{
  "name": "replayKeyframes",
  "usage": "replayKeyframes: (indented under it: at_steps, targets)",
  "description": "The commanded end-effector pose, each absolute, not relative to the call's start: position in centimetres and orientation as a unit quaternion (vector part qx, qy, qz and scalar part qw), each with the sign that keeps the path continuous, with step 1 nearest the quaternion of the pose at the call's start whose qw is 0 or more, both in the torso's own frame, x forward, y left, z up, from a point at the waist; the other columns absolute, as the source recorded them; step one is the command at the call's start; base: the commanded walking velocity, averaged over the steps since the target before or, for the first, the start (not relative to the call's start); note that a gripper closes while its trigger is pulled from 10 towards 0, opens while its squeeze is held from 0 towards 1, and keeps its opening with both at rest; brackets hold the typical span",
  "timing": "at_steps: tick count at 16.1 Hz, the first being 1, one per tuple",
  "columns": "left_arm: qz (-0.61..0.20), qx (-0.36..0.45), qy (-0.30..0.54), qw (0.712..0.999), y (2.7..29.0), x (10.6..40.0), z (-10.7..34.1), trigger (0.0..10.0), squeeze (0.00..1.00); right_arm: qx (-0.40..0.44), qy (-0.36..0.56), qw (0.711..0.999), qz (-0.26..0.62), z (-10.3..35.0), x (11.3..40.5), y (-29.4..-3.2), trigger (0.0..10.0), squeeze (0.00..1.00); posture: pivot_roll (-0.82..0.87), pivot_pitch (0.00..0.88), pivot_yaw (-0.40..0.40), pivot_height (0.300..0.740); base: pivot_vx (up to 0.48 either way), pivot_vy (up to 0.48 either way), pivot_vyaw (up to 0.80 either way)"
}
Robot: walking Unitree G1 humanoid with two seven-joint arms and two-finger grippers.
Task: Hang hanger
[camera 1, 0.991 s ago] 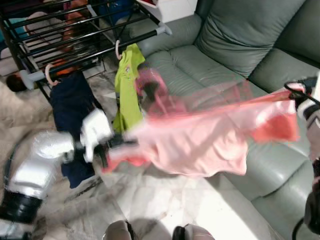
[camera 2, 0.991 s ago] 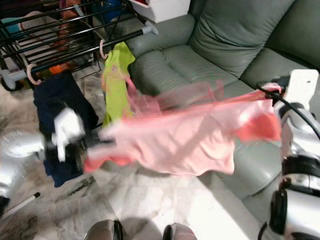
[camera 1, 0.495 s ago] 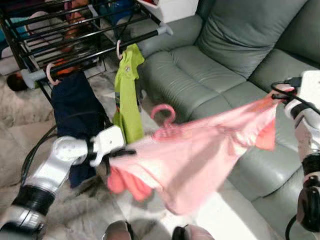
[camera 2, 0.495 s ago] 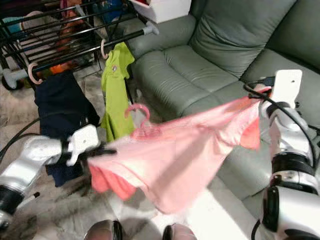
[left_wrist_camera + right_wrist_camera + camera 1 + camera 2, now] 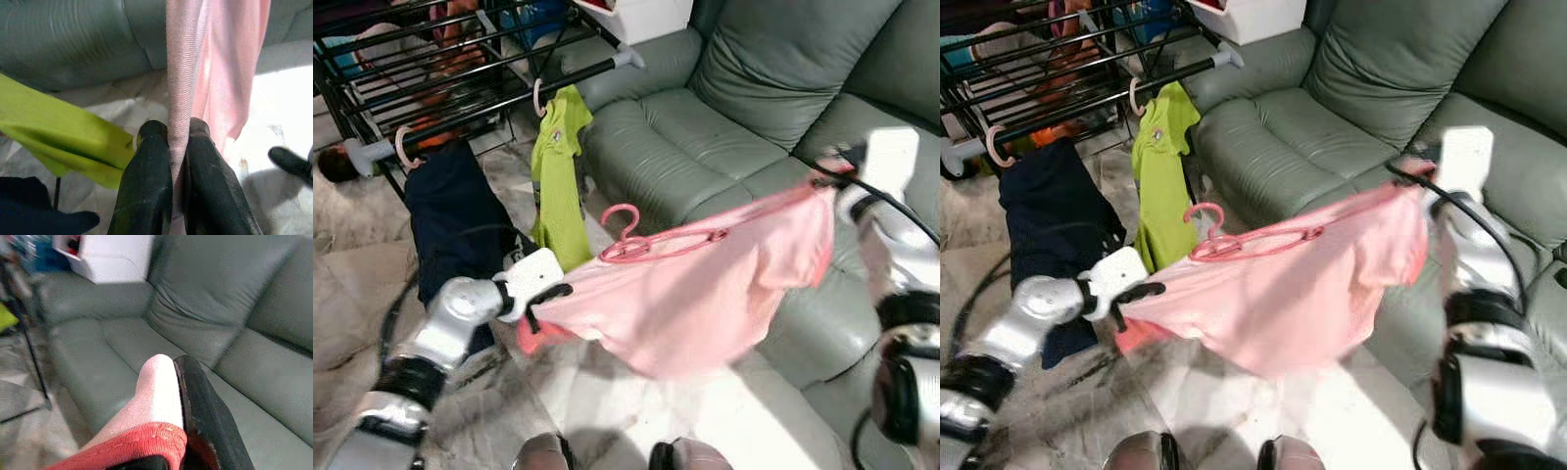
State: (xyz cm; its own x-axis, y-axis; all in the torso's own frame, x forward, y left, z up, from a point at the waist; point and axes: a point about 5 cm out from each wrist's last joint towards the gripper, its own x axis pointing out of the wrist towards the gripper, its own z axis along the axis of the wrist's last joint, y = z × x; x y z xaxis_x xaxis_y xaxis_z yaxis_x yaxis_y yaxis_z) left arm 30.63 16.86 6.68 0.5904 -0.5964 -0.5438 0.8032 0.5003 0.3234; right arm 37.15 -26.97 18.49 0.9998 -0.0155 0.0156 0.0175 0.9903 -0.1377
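A pink shirt (image 5: 705, 294) is stretched in the air between my two grippers, in front of the sofa. A pink hanger (image 5: 651, 240) lies in its neckline, hook pointing up toward the rack. My left gripper (image 5: 548, 294) is shut on the shirt's left edge, the cloth (image 5: 178, 122) pinched between its black fingers (image 5: 146, 196). My right gripper (image 5: 837, 171) is shut on the shirt's right shoulder (image 5: 156, 396), above the sofa seat. The black drying rack (image 5: 460, 88) stands at the upper left.
On the rack's front bar hang a lime green shirt (image 5: 558, 176) and a dark navy garment (image 5: 455, 225), each on a pale hook. A grey leather sofa (image 5: 754, 88) fills the right side. A white box (image 5: 636, 15) sits behind the sofa arm. Marble floor (image 5: 607, 411) lies below.
The shirt has been pulled taut. The hanger now sits flatter in the neckline. My right gripper moved left; my left gripper moved down by the navy garment.
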Motion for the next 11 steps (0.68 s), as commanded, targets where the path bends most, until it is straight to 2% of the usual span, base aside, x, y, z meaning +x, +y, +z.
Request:
replayKeyframes:
  at_steps: [1,2,5,7,8,10,11]
  targets:
    - [-0.401,0.266,0.177,0.858,16.9,31.1,7.3,0.0,0.0,-0.09,-0.043,0.995,0.008,20.3,37.6,-26.1,0.0,0.0,-0.06,0.053,-0.03,0.74,0.0,0.0,0.0]
    - [-0.42,0.227,0.154,0.865,15.7,31.3,8.1,0.0,0.0,-0.102,-0.041,0.994,0.021,20.1,37.9,-25.3,0.0,0.0,-0.06,0.062,-0.032,0.74,0.0,0.0,0.0]
    - [-0.456,0.131,0.103,0.874,14.7,31.2,10.2,0.0,0.0,-0.119,-0.003,0.993,0.0,18.1,37.5,-26.1,0.0,0.0,-0.06,0.066,-0.035,0.74,0.0,0.0,0.0]
    - [-0.437,0.162,0.121,0.877,16.2,31.3,9.5,0.0,0.0,-0.119,0.022,0.993,-0.005,16.5,36.8,-26.7,0.0,0.0,-0.06,0.066,-0.035,0.74,0.0,0.0,0.0]
    - [-0.45,0.143,0.115,0.874,16.4,30.9,9.7,0.0,0.0,-0.156,0.034,0.987,-0.004,15.8,36.4,-27.1,0.0,0.0,-0.06,0.066,-0.033,0.74,0.0,0.0,0.0]
    - [-0.457,0.119,0.114,0.874,17.4,30.4,10.3,0.0,0.0,-0.152,0.066,0.985,-0.038,14.5,35.3,-29.1,0.0,0.0,-0.06,0.066,-0.033,0.74,0.0,0.0,0.0]
    - [-0.449,0.149,0.125,0.872,18.2,30.3,9.9,0.0,0.0,-0.138,0.067,0.986,-0.057,14.4,35.1,-29.8,0.0,0.0,-0.06,0.068,-0.033,0.74,0.0,0.0,0.0]
